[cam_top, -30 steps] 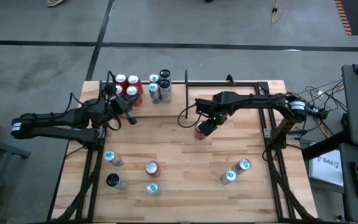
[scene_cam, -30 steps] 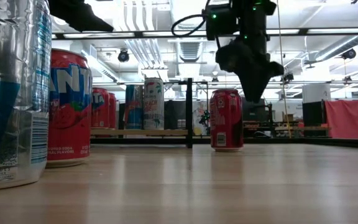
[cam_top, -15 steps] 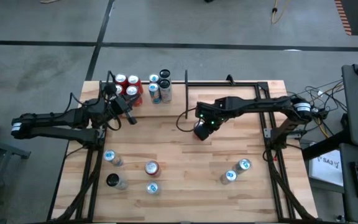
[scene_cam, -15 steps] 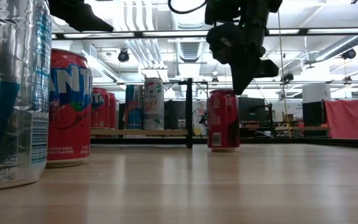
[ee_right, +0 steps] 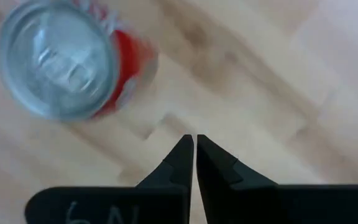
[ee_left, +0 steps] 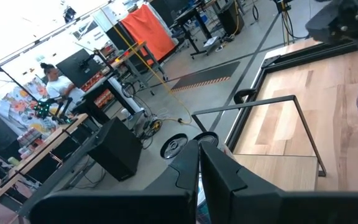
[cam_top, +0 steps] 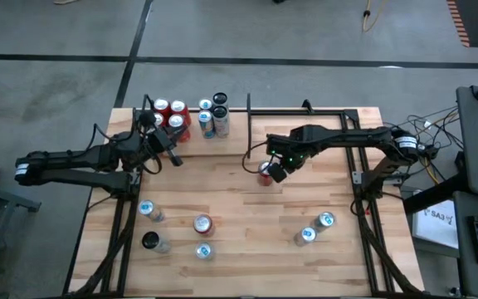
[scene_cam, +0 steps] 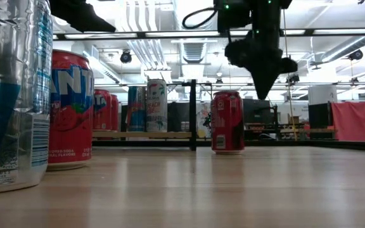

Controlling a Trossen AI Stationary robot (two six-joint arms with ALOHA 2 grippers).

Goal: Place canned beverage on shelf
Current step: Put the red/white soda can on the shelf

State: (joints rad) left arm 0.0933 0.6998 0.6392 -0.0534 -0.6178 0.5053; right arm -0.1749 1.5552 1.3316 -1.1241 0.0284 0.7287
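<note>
Swung back beside red can [cam_top: 265, 172], right gripper [cam_top: 278, 172] pinched shut, empty. Upright on open planks, axis vertical, well apart from shelf [cam_top: 191, 131]. Left gripper [cam_top: 175, 160] closed, near shelf's front edge.

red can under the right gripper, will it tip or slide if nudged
The red can stands upright, tall and narrow, so a high nudge would probably tip it. On the smooth wooden table a low push likely slides it. On its side it should roll. The right gripper hangs shut beside it.

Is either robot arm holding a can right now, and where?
No. The right gripper is shut on nothing beside the upright red metal can; the left gripper is shut and empty too.
</note>
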